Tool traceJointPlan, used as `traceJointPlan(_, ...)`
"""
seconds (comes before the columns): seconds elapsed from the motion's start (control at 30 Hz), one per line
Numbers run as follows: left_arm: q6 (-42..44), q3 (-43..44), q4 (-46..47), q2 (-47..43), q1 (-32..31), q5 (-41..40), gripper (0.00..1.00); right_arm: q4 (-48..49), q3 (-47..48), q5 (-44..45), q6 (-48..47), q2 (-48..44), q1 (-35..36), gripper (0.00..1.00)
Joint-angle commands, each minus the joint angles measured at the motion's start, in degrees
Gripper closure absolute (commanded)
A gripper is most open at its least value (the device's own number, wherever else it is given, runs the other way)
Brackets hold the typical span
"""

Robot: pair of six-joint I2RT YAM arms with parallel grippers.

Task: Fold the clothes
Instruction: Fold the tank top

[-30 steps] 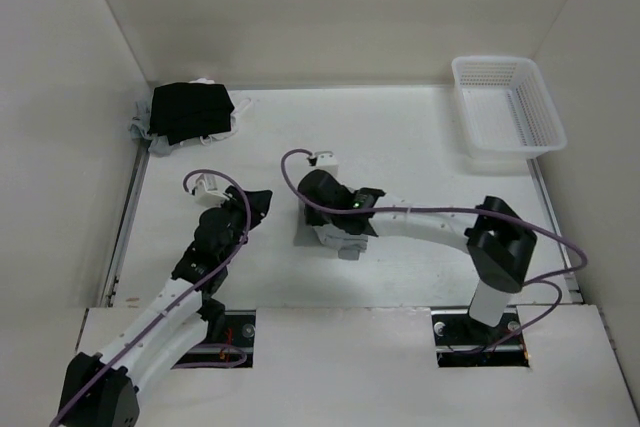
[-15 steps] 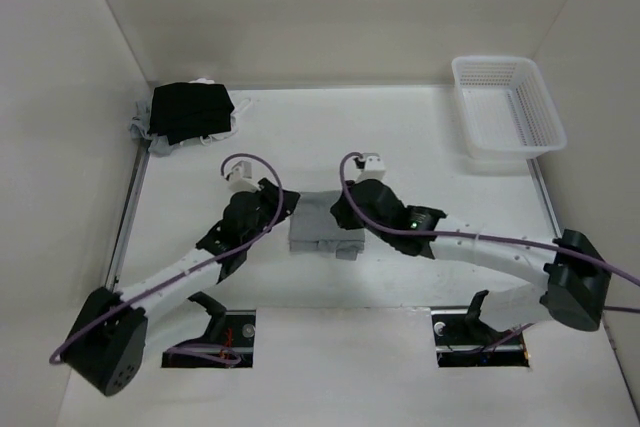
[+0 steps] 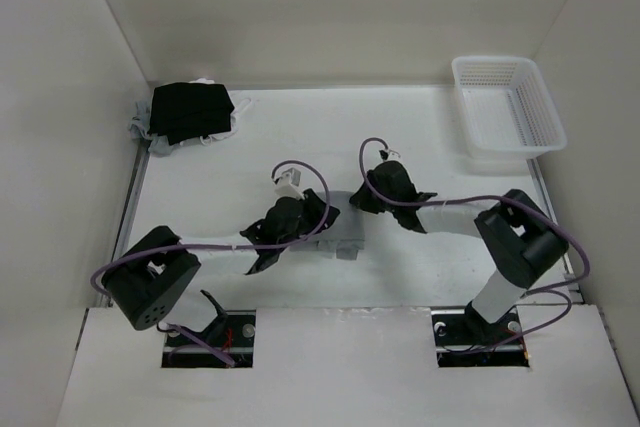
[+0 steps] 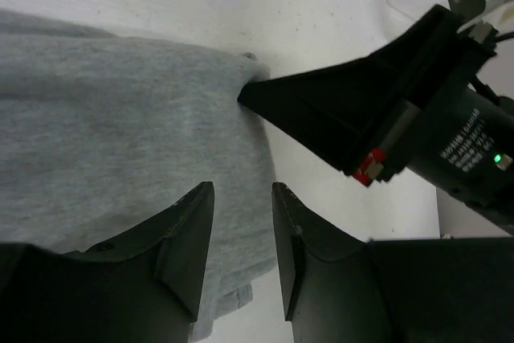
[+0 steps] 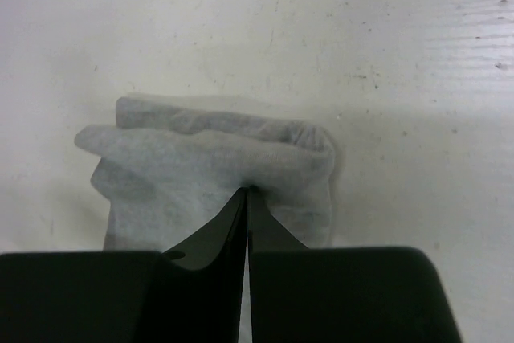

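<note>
We see the clothes [image 4: 120, 118] in plain heather grey on a white desk [image 3: 440, 147]. At eleven o'clock, a black pile [image 3: 190, 112] has white and grey edges. At one o'clock sits a white latticed basket [image 3: 505, 107]. The left tool [image 4: 241, 198] and right tool [image 5: 246, 194] are black, with purple cables [image 3: 298, 161].

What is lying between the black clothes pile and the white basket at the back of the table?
Nothing. In the top view that stretch of white table between the black pile and the basket is bare.
</note>
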Motion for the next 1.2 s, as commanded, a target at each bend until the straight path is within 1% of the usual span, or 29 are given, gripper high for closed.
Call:
traceJointPlan(0.0,-2.5,-4.0,3.9,-1.4,0.6,-2.2,0.67,8.4,2.5,-4.7,3.1,4.0,-1.9,0.95)
traceJointPlan(0.17,-3.7,-8.7,3.4,-4.0,1.4,-2.1,0.67,10.2,3.1,-4.4,4.8,7.4,-3.5,0.95)
traceJointPlan(0.23,-3.8,-9.7,3.0,-5.7,1.5,-1.8,0.67,10.2,3.4,-4.9,4.9,7.2,-3.4,0.92)
traceJointPlan(0.27,-3.8,-10.1,2.4,-7.2,1.6,-2.0,0.67,10.2,3.4,-5.1,4.9,6.5,-3.2,0.89)
traceJointPlan(0.33,-3.1,-10.4,0.0,-11.4,2.4,-2.3,0.66,9.8,3.0,-5.3,4.2,3.6,-3.2,0.76)
traceJointPlan(0.4,-1.9,-10.3,-3.7,-16.3,3.9,-3.0,0.65,9.4,1.6,-5.1,3.2,-1.1,-3.2,0.62)
traceJointPlan(0.47,0.1,-10.2,-8.5,-21.8,5.4,-4.2,0.64,8.5,-0.3,-5.1,2.4,-6.8,-3.2,0.53)
traceJointPlan(0.57,3.6,-9.7,-16.6,-29.2,8.1,-6.6,0.60,7.6,-3.8,-4.6,1.1,-15.5,-3.2,0.45)
traceJointPlan(0.67,6.7,-9.6,-23.3,-34.2,11.8,-8.1,0.55,7.4,-7.9,-3.7,-0.8,-22.8,-3.4,0.43)
traceJointPlan(0.73,7.8,-9.6,-25.9,-35.9,14.0,-7.6,0.53,8.0,-10.9,-2.2,-1.9,-26.2,-3.5,0.52)
traceJointPlan(0.8,8.2,-10.4,-27.5,-37.7,15.8,-7.0,0.50,10.1,-15.2,2.2,-3.0,-29.9,-4.0,0.80)
traceJointPlan(0.83,8.2,-10.9,-28.0,-38.6,16.6,-6.7,0.50,10.9,-16.7,4.0,-2.9,-31.0,-4.6,0.91)
traceJointPlan(0.87,8.2,-11.1,-28.4,-39.2,17.2,-6.1,0.49,11.9,-18.5,6.1,-2.7,-32.3,-5.3,0.98)
traceJointPlan(0.9,8.2,-11.2,-28.9,-39.6,17.8,-5.3,0.48,12.6,-20.0,7.4,-2.3,-33.4,-6.2,1.00)
traceJointPlan(0.97,7.7,-11.3,-30.5,-39.9,19.3,-4.0,0.47,13.6,-22.1,8.6,-2.0,-35.1,-8.2,0.99)
traceJointPlan(1.0,7.5,-11.3,-31.1,-39.9,20.2,-3.5,0.46,14.1,-22.9,8.7,-2.0,-35.6,-9.2,0.94)
traceJointPlan(1.03,7.3,-11.3,-31.6,-39.8,21.0,-2.8,0.46,14.7,-23.5,8.5,-2.0,-35.7,-10.2,0.86)
traceJointPlan(1.13,7.0,-11.8,-31.4,-39.5,23.2,-0.3,0.44,16.4,-24.8,7.5,-1.3,-35.4,-12.4,0.56)
traceJointPlan(1.17,6.8,-12.0,-31.1,-39.5,23.8,0.5,0.44,17.0,-25.0,7.0,-1.0,-34.8,-12.6,0.49)
